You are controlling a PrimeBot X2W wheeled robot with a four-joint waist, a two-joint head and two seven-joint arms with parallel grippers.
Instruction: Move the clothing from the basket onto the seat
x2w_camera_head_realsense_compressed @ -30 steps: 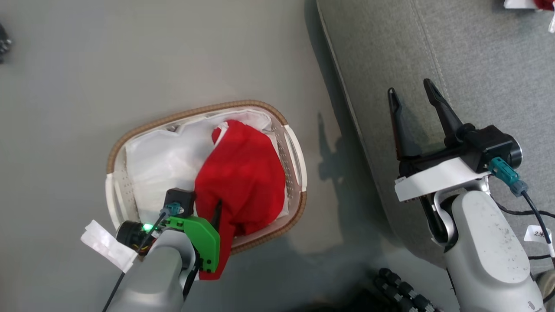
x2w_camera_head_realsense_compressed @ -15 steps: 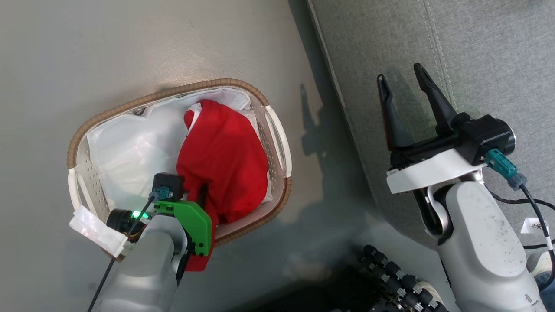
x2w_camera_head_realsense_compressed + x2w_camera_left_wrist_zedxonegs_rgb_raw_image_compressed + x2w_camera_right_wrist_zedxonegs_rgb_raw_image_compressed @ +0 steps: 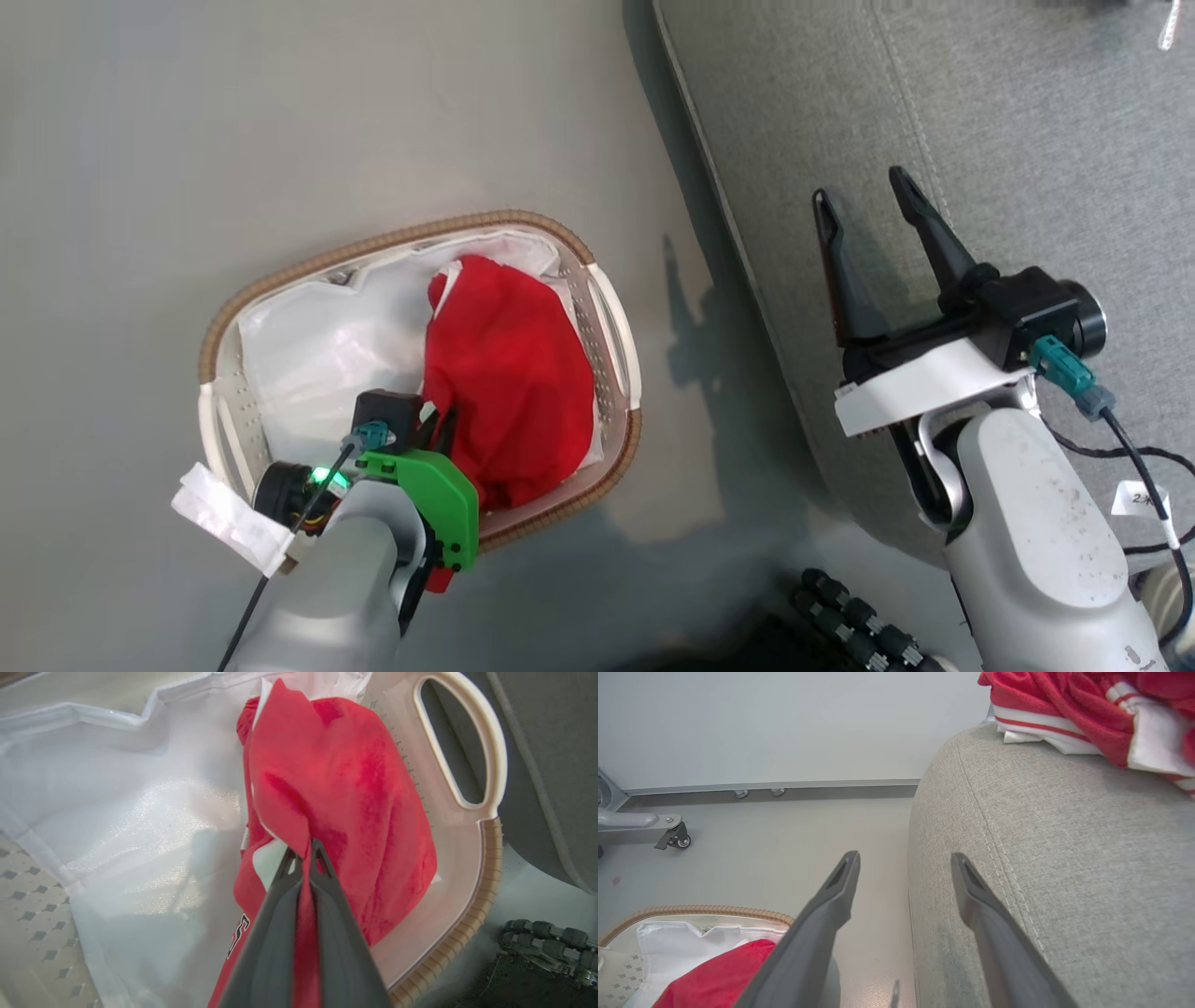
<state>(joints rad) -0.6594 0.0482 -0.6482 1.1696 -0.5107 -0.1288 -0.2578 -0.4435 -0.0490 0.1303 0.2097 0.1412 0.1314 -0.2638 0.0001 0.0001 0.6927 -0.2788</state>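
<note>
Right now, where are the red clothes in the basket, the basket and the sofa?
red clothing (image 3: 509, 373), head view, middle of the bunched fabric
basket (image 3: 373, 245), head view, far side of its brown woven rim
sofa (image 3: 1027, 140), head view, bare grey cushion top

You have a plain grey floor (image 3: 280, 112) here. On it stands the basket (image 3: 495, 217), near the seat (image 3: 1027, 140) but apart from it, with a strip of floor between them. The seat also stands on the floor, and one piece of red-and-white clothing (image 3: 1064, 695) lies on top of it.
</note>
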